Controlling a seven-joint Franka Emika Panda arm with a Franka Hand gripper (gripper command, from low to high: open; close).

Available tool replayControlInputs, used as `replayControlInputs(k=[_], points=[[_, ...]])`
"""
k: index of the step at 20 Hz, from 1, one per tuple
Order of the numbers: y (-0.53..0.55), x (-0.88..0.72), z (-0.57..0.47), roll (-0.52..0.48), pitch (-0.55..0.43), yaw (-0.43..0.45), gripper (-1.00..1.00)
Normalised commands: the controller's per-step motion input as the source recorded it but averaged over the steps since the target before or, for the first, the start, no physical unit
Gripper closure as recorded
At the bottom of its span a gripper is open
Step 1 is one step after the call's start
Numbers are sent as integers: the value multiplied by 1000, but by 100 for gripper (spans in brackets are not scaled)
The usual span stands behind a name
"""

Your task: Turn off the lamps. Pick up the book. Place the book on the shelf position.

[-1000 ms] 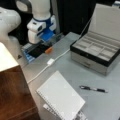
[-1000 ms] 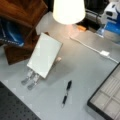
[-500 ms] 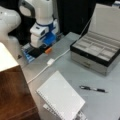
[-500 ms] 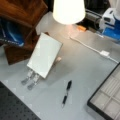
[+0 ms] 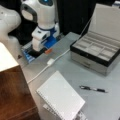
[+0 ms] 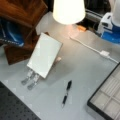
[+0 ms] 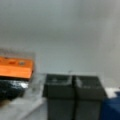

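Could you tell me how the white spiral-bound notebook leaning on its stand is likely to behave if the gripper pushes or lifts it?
The white spiral-bound notebook leans tilted on a small clear stand, so a push would probably tip or slide it. Its broad thin shape suggests it is light and may flex. The closed gripper is far from it.

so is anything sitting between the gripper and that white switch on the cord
Nothing visible does. In a front view the gripper hangs low near the orange object, and only bare table separates it from the switch. The lamp glows lit.

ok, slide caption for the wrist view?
Claw shut, empty, above grey table, orange block at left.
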Motion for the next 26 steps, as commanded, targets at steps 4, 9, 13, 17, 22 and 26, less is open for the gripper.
replayControlInputs(k=[4,9,13,17,22,26], points=[[-483,-1000,-698,242,-678,-30,100],[-530,-1000,-654,244,-726,-15,100],[-527,-1000,-657,230,-766,-9,100],[-498,-1000,-666,217,-777,-8,100],[-407,-1000,-599,180,-760,-42,100],[-279,-1000,-496,137,-737,-64,100]])
